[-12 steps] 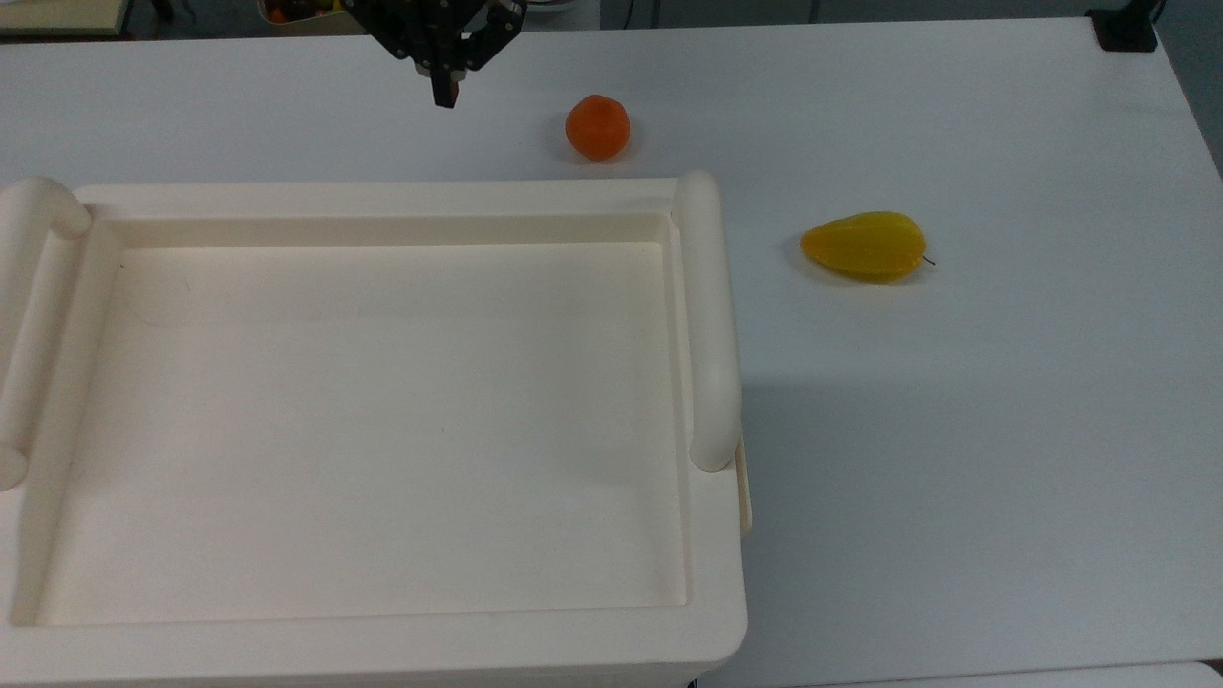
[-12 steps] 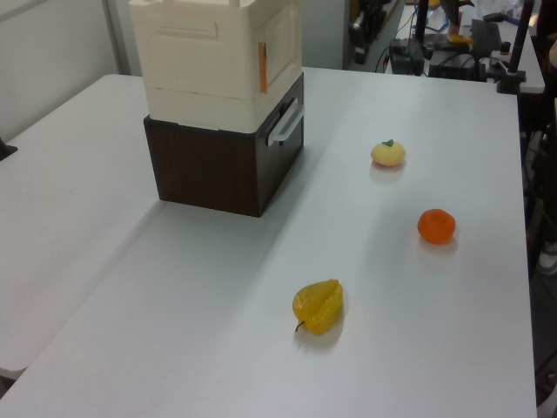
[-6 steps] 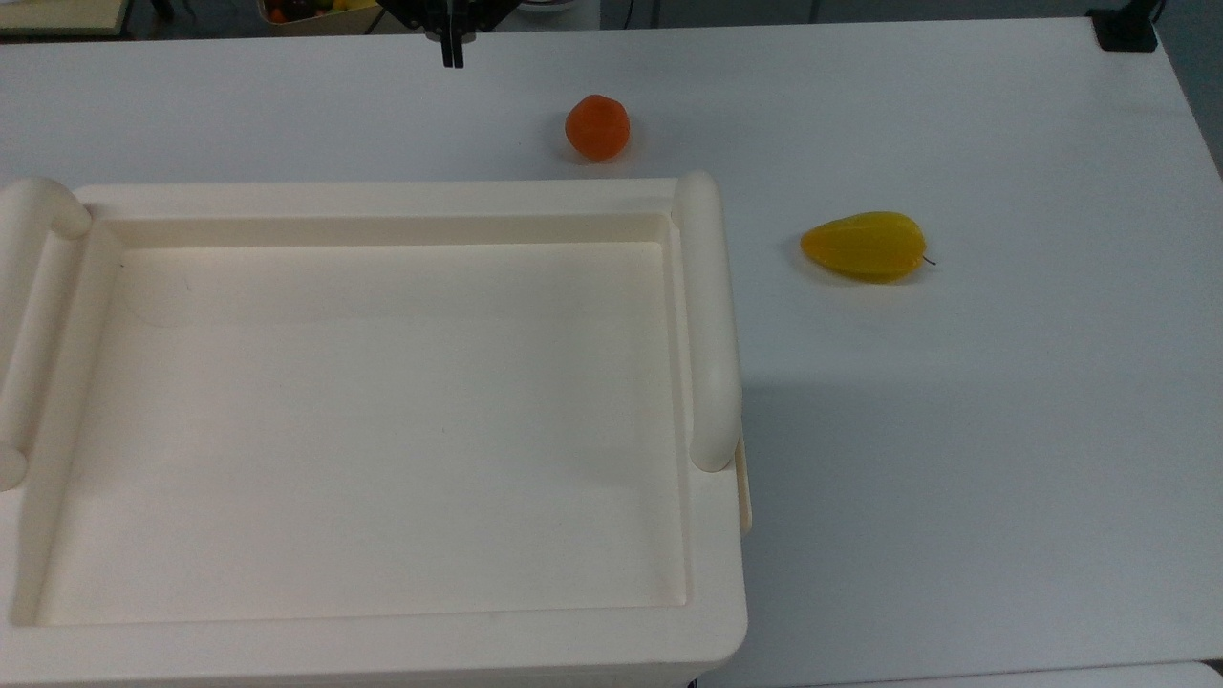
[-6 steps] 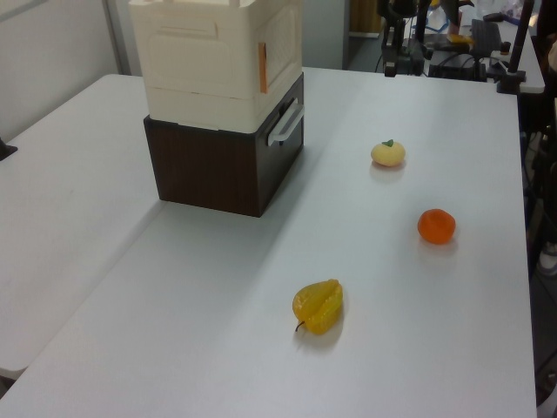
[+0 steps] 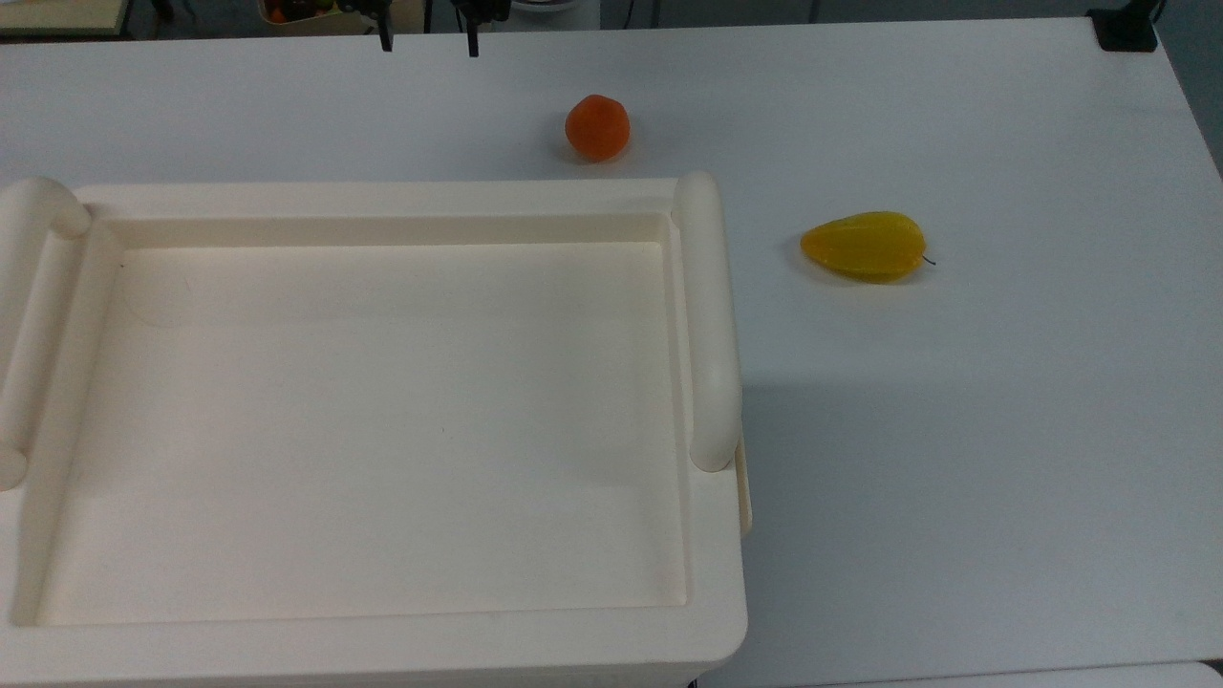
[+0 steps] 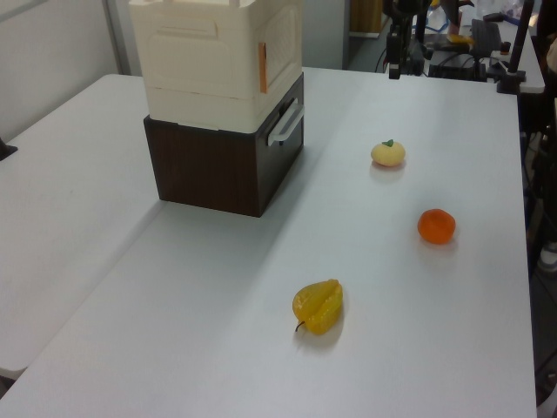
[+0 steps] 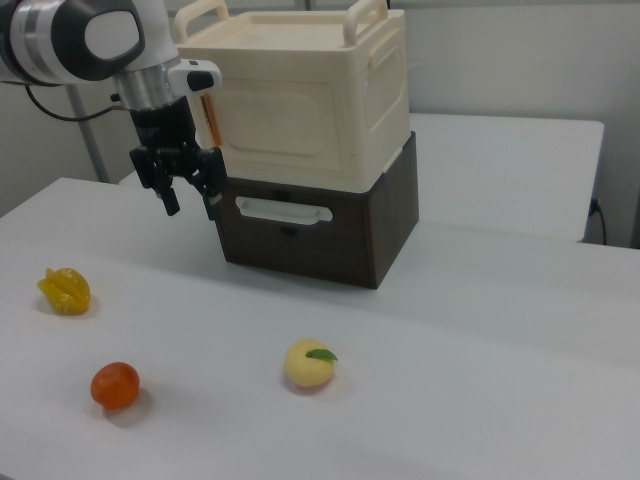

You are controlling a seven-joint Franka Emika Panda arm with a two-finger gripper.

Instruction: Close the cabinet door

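**Hand spread wide and empty beside the cabinet**

The cabinet door [image 7: 282,108] is seen flush against the cream cabinet [image 7: 330,60] in the upper middle of the right view. The hand [image 7: 190,202] is held in the upper left of the right view, fingers spread wide, nothing gripped, above the white surface [image 7: 450,360].

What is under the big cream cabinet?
The cabinet sits on a dark brown box with a white drawer handle on its front. This box stands on the white table. What is inside the brown box is covered and cannot be seen.
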